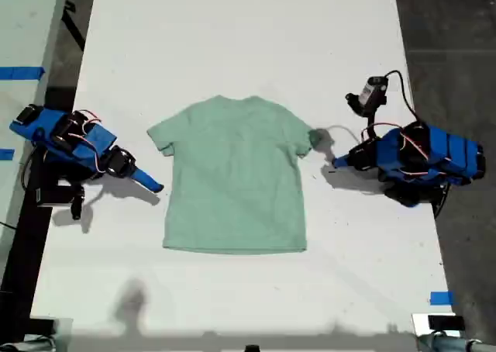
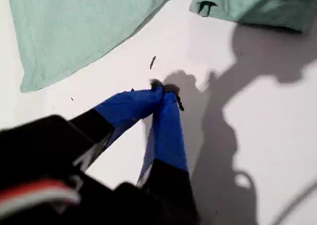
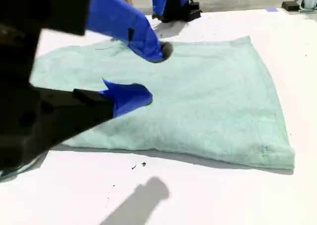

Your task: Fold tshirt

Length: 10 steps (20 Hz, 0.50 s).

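The pale mint-green tshirt (image 1: 232, 177) lies flat on the white table (image 1: 248, 26), collar toward the far edge and hem toward the near edge. My first gripper (image 1: 335, 163) is on the arm at the exterior view's right. It is shut on nothing, with its blue tips (image 2: 163, 88) resting together on bare table just short of the tshirt (image 2: 84, 27) and close to one sleeve (image 2: 247, 4). On the exterior view's left, my second gripper (image 1: 153, 185) stands open (image 3: 151, 75) at the opposite side edge of the tshirt (image 3: 208, 96), holding nothing.
A small camera on a stand (image 1: 372, 92) with a cable sits behind the first arm. Blue tape marks (image 1: 442, 298) lie near the table's front corner at the exterior view's right. Dark floor borders the table on the exterior view's right.
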Available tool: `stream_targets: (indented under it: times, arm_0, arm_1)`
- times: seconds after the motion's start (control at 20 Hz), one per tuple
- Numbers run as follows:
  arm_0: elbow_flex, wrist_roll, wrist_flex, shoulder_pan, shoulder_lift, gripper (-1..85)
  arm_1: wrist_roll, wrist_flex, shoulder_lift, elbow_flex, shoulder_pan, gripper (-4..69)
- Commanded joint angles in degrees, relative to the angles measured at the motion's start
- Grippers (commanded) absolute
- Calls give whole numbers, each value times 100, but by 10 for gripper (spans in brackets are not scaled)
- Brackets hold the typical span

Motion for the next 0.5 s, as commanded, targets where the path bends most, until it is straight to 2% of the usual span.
stream_targets:
  times: [0.0, 0.45]
  arm_0:
    - [53, -984, 88, -2865, 598, 1]
    - [26, -1204, 35, -2751, 598, 1]
  arm_1:
    - [3946, 141, 70, -105, -9, -13]
    - [3867, 237, 70, -281, -97, -13]
